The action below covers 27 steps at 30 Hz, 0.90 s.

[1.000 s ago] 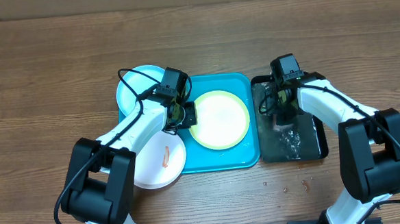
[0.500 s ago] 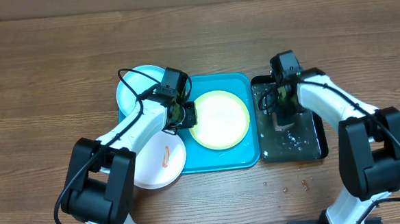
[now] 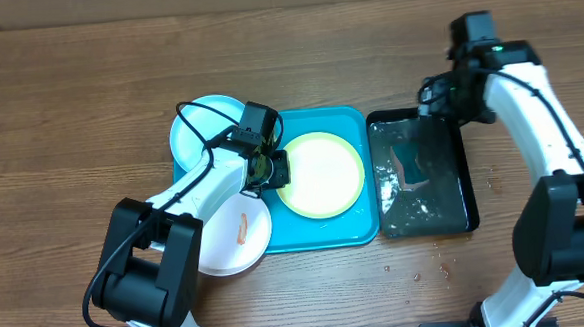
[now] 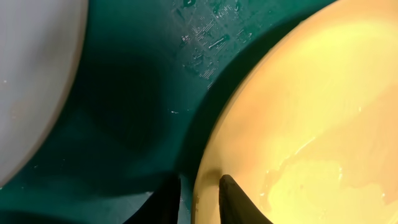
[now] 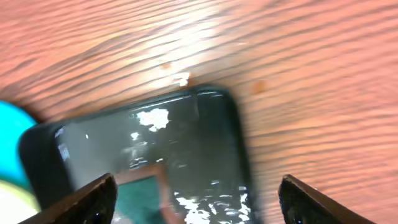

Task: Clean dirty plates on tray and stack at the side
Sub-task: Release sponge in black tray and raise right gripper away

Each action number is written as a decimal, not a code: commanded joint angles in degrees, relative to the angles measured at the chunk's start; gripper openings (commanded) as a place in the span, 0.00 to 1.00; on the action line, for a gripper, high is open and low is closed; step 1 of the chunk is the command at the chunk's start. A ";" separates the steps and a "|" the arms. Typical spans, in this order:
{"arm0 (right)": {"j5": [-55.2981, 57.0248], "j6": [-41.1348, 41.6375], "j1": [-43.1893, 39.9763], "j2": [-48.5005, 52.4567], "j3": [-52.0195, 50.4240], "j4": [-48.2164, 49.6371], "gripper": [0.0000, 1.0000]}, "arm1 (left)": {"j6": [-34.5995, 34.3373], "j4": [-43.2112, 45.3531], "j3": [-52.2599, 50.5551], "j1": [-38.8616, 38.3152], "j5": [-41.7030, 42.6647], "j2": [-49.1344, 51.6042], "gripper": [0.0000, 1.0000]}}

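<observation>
Tray [image 3: 366,230] sits turquoise on the bench [image 3: 68,85], black water tray [image 3: 472,199] just right of it. Yellow-green plate [image 3: 320,174] lies in the tray, looking wiped and wet. Light blue plate [image 3: 192,134] overlaps the far left corner. White plate [image 3: 232,252] overhangs the near left edge, orange smear [image 3: 242,227] showing. I'd say one cleaned, nothing stacked yet. Left claw [image 4: 199,200] straddles the yellow-green rim, barely parted; pinching or not, I can't tell. Right claw [image 5: 196,186] hangs wide and empty over the water tray, scrub pad [image 3: 408,167] lying in it.
</observation>
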 commanded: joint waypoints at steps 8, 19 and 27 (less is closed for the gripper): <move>0.15 0.02 -15.30 -0.28 1.27 -2.25 1.00 | -1.90 0.50 -0.61 -0.26 -1.07 1.57 0.13; -0.76 0.02 -20.52 -0.28 1.27 -1.70 1.00 | -1.22 0.26 4.81 -0.17 -5.62 -0.31 0.04; -0.76 0.02 -20.52 -0.28 1.27 -0.70 1.00 | 3.13 -5.01 13.70 1.29 -6.58 -2.10 0.04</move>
